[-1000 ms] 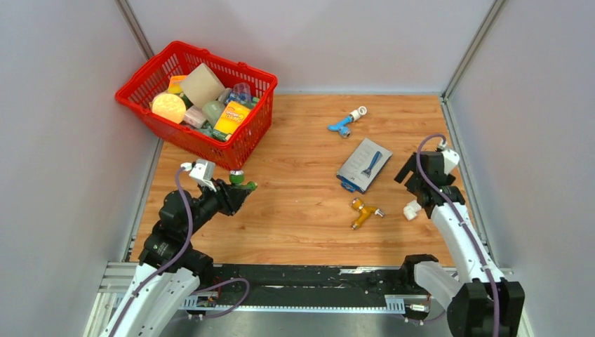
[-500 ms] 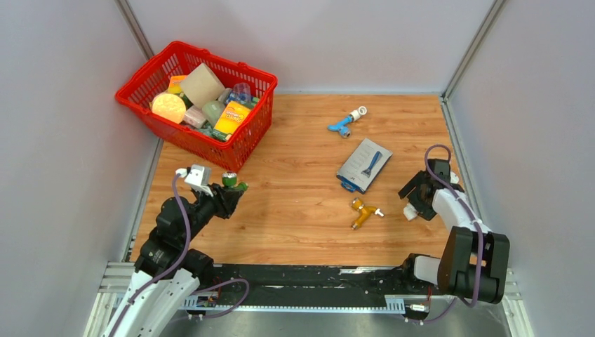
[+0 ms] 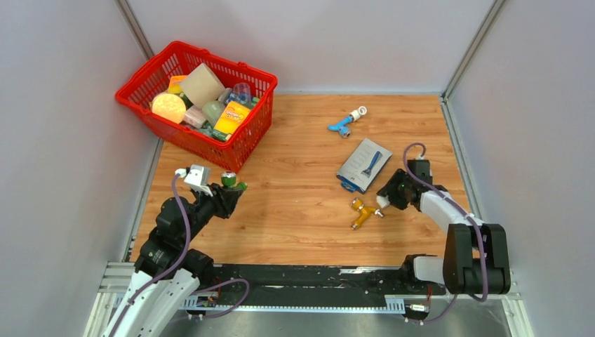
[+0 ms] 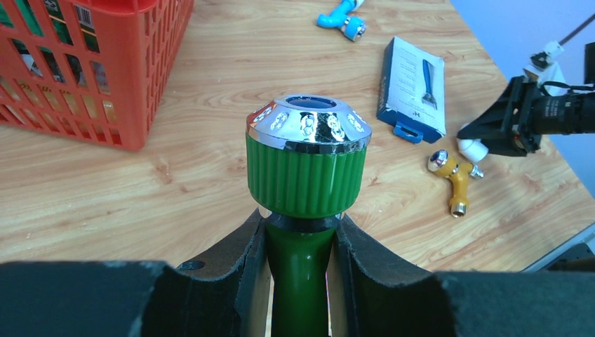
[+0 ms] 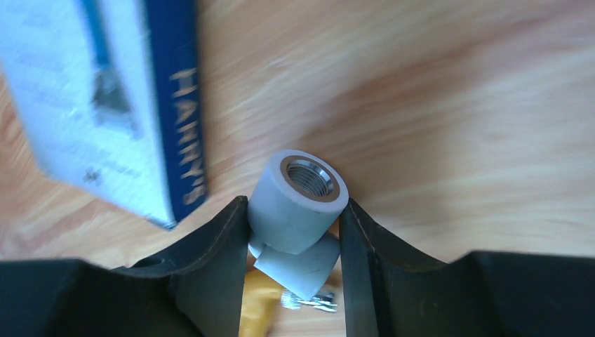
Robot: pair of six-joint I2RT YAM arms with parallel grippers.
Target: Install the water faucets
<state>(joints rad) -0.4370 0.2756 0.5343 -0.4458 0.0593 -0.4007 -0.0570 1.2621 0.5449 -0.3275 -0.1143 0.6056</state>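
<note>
My left gripper [image 4: 302, 260] is shut on the stem of the green water faucet [image 4: 306, 175], held above the table's left side with its chrome-rimmed cap up [image 3: 231, 182]. My right gripper [image 5: 295, 232] is shut on a white elbow pipe fitting [image 5: 298, 210], whose threaded metal mouth faces the camera. It hangs low just right of the orange-yellow faucet [image 3: 362, 212], which lies on the wood and partly shows under the elbow [image 5: 263, 302]. The blue faucet [image 3: 342, 125] lies at the far middle with a white fitting on its end.
A flat grey razor packet [image 3: 363, 165] lies just beyond my right gripper, between the blue and yellow faucets. A red basket [image 3: 203, 147] full of goods stands at the far left, close behind my left gripper. Grey walls enclose the table.
My right gripper has closed on the white elbow fitting and carried it left, toward the yellow faucet. My left arm drew back slightly with the green faucet, then held still.
</note>
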